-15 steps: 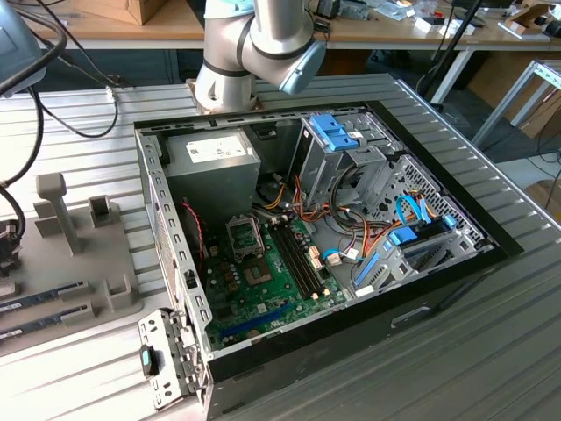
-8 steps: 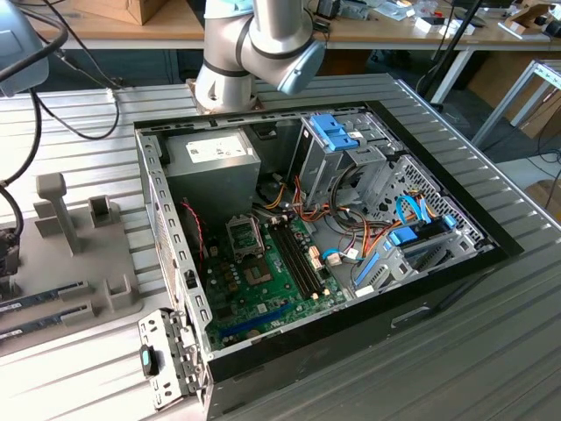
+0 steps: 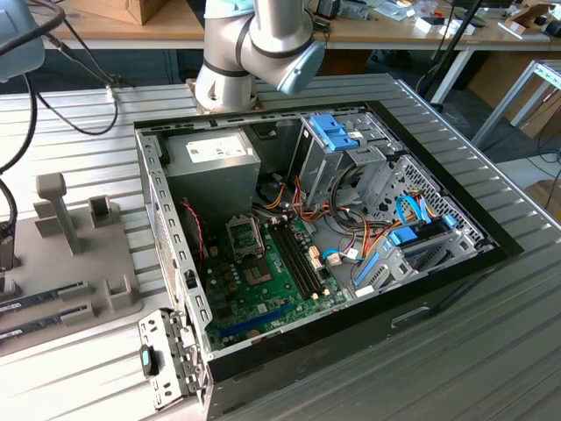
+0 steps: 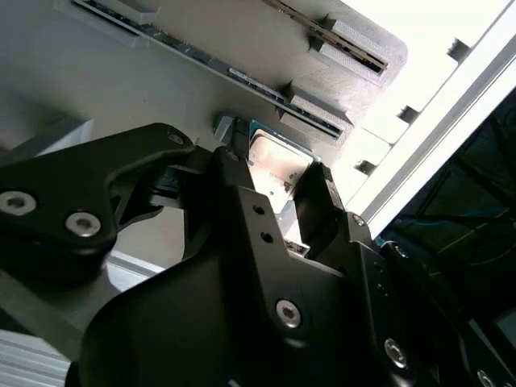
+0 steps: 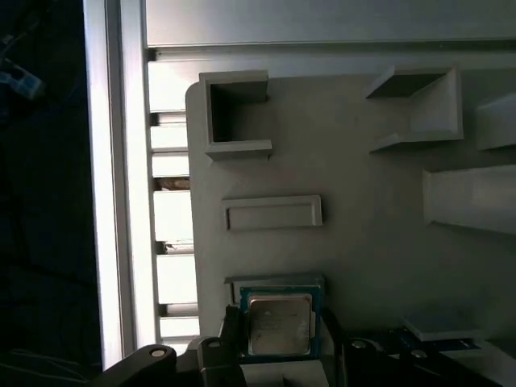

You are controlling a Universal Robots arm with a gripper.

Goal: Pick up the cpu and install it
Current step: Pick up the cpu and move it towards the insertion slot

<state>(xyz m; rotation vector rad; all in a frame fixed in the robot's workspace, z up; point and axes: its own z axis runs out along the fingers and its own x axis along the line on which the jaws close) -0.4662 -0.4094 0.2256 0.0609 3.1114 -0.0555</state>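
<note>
I see the gripper (image 4: 278, 167) pointing down close over the grey tray (image 5: 363, 201). Its fingers (image 4: 318, 201) stand apart, one on each side of the cpu (image 5: 278, 322), which is gripped between them.

I work at a table (image 3: 491, 351) of ribbed grey metal, evenly lit in the exterior view. Beyond its far edge runs a wooden bench (image 3: 105, 33) with a cardboard box (image 3: 145, 9) on it. Past the far corner on the exterior view's right stands a second bench (image 3: 386, 37), wood-topped on white legs (image 3: 450, 79) and cluttered with small items I cannot make out. Off the table's edge on that side stands a pale metal frame (image 3: 521, 83), with grey floor (image 3: 526, 168) below it. In the first wrist view the table's slats (image 5: 173, 218) glare white under hard light, and past the table's edge all is dark.
</note>
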